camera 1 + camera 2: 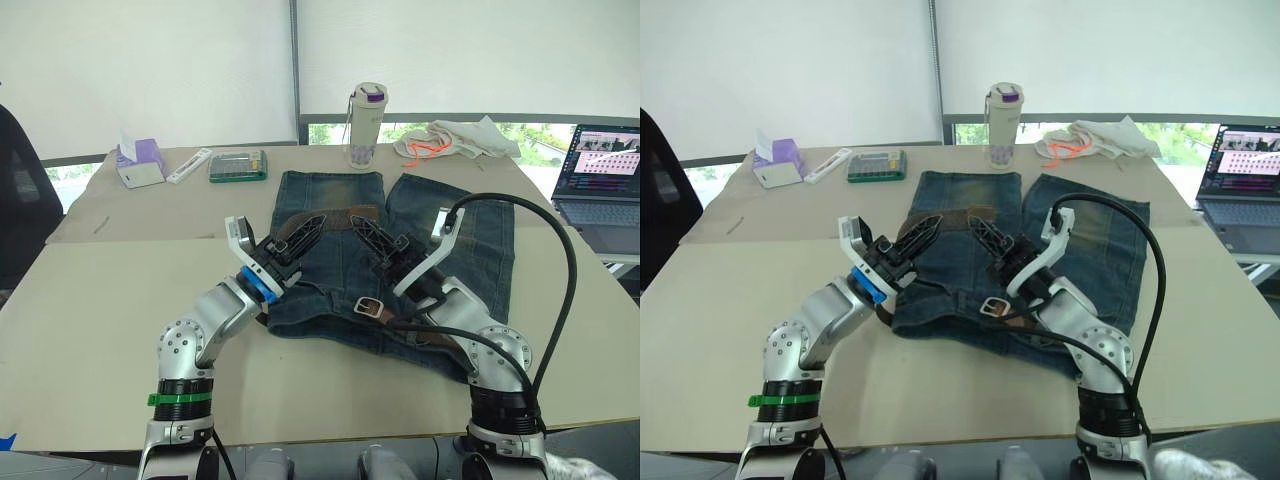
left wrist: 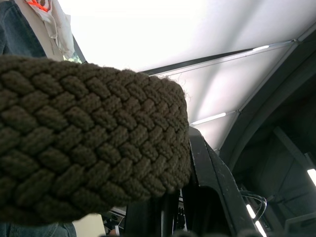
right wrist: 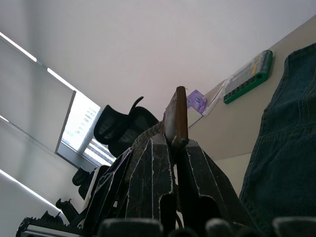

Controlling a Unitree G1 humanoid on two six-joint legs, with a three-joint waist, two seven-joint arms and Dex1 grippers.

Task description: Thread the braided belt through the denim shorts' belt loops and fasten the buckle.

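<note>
- braided belt (image 1: 340, 213): dark brown weave, lifted taut over the denim shorts (image 1: 395, 262)
- buckle (image 1: 369, 306) lies on the shorts' waistband
- left gripper (image 1: 303, 236) and right gripper (image 1: 366, 236) each clamped on belt

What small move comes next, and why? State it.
Probably lower the belt's free end toward the nearest belt loop on the denim shorts. Both pincers, left and right, hold the braided belt lifted above the legs, while the buckle lies at the waistband.
</note>
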